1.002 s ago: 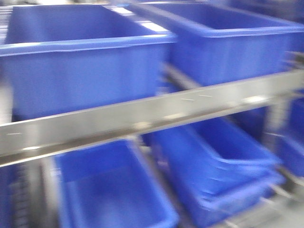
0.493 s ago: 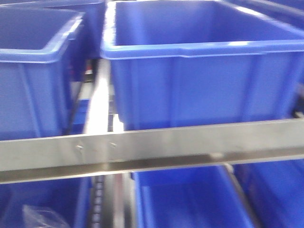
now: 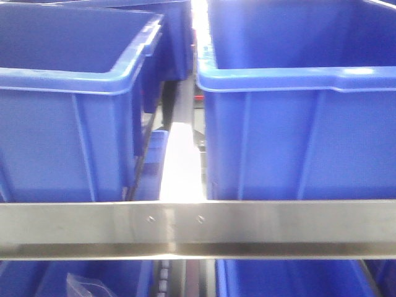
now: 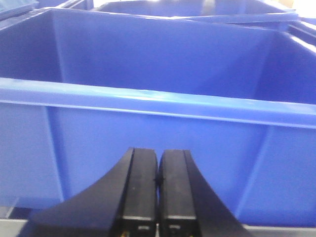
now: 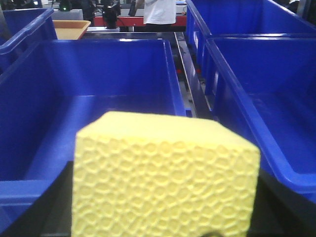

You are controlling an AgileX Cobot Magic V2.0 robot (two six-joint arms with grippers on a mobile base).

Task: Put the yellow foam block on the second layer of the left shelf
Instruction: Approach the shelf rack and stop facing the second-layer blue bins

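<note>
Yellow foam fills the lower middle of the right wrist view. The yellow foam block (image 5: pixel 165 173) sits close to the lens, its pitted face toward the camera and its smoother top catching the light. Dark parts of the right gripper (image 5: pixel 165 217) show at the block's lower left and lower right edges. The claw is clamped on the block from both sides, its fingertips hidden behind the foam. Beyond the block a deep centre bin (image 5: pixel 98 98) in blue plastic opens across the left and middle of the frame. A second side bin (image 5: pixel 266 103) runs along the right. At the upper left lies an orange tray (image 5: pixel 71 28), and a person in a white top (image 5: pixel 159 11) stands at the top centre.

In the left wrist view the left gripper (image 4: pixel 158 163) rises from the bottom centre, its two black fingers pressed flat together with nothing between them. It faces the outer wall of a blue crate (image 4: pixel 148 101) whose rim crosses the frame.

The front view shows a steel rail (image 3: pixel 278 226) spanning the lower part. Above it stand an upper-left bin (image 3: pixel 62 136) and an upper-right bin (image 3: pixel 297 142). A bright metal strip (image 3: pixel 180 167) runs between them. A clear plastic bag (image 3: pixel 86 286) peeks in at the bottom left, under the rail.
</note>
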